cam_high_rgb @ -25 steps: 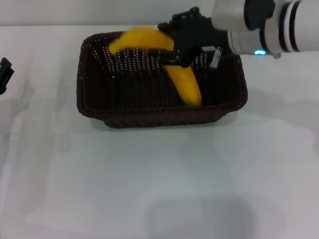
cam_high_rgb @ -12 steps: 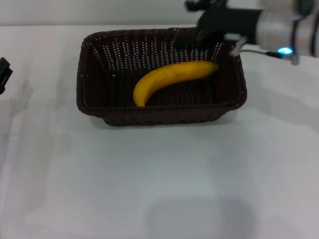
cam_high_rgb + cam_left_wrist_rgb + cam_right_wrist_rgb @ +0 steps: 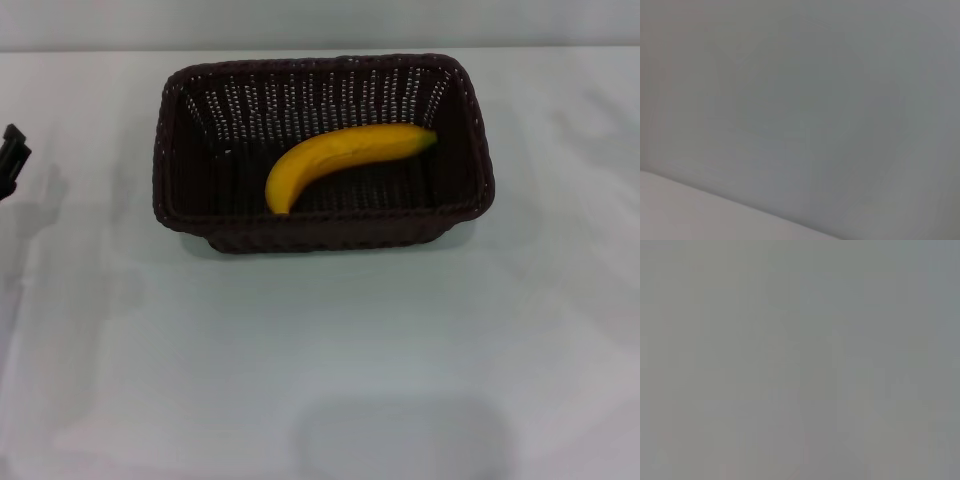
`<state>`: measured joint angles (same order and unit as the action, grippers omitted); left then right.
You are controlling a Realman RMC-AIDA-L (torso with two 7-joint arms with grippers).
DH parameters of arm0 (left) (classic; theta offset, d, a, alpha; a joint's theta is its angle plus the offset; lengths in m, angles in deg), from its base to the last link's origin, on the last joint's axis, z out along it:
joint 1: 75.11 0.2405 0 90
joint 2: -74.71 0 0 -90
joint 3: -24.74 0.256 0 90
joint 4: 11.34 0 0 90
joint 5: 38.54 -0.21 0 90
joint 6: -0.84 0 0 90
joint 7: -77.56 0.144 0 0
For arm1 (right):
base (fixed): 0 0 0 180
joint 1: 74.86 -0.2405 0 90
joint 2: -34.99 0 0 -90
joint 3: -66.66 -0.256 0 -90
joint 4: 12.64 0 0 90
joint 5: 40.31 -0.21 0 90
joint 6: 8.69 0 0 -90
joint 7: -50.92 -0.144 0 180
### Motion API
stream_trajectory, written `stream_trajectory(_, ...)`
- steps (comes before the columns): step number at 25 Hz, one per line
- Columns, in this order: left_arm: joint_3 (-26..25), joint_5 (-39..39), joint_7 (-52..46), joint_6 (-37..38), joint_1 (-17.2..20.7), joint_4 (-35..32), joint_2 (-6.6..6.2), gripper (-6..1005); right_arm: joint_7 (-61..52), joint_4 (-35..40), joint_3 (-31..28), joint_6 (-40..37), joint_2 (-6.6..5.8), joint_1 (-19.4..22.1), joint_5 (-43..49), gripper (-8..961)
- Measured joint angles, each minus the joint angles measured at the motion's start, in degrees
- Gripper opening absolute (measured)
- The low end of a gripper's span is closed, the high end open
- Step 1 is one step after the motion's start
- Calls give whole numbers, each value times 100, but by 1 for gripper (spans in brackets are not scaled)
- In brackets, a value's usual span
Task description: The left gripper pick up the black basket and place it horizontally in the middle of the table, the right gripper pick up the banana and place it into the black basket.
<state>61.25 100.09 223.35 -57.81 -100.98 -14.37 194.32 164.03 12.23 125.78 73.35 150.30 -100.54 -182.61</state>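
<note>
The black basket (image 3: 322, 230) stands with its long side across the white table (image 3: 330, 350), toward the far middle. The banana (image 3: 340, 160) lies inside it on the basket floor, curved, its dark tip toward the right wall. My left gripper (image 3: 10, 160) shows only as a small black piece at the left edge of the head view, away from the basket. My right gripper is out of view. Both wrist views show only plain grey surface.
The table's far edge (image 3: 320, 50) runs just behind the basket. Bare white tabletop lies in front of the basket and on both sides of it.
The right gripper let go of the banana, which dropped into the basket, then pulled back up and to the right out of view. The banana now lies still. The left arm has barely moved.
</note>
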Motion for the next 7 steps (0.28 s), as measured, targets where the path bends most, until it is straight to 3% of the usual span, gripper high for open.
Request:
stream_trajectory(3, 12, -16, 0, 0, -79, 101, 0, 876, 1452, -971, -774, 187, 6, 129, -68, 885)
stream_trajectory(7, 29, -48, 183, 1, -169, 209, 5, 876, 3543, -1623, -1049, -469, 32, 314, -40, 885)
